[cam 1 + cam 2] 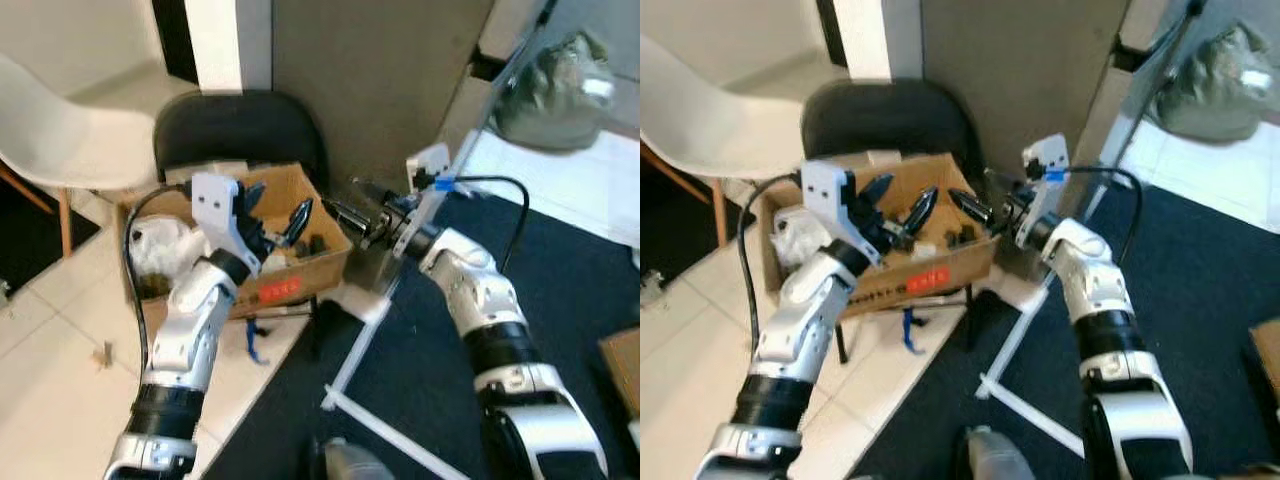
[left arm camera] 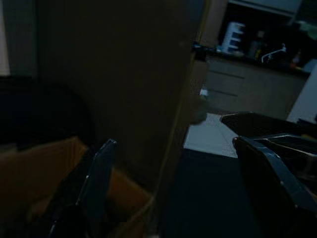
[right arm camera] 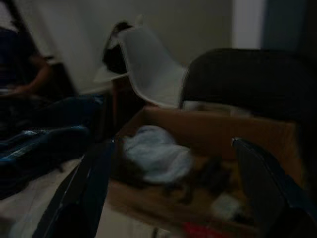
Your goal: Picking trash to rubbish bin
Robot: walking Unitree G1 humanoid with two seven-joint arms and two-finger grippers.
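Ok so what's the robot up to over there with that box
The robot is reaching both arms toward a cardboard box sitting on a black chair. Its left hand hangs open over the box, and its right hand is open at the box's right edge. Neither holds anything. Crumpled white trash lies inside the box.

The scene is viewed from the head, forward and down, by both eye views; the box (image 1: pixel 262 262) on the black chair (image 1: pixel 885 118) is shared. The left wrist view is aimed along its fingers, past the box edge. The box interior is faced closely by the right wrist view.
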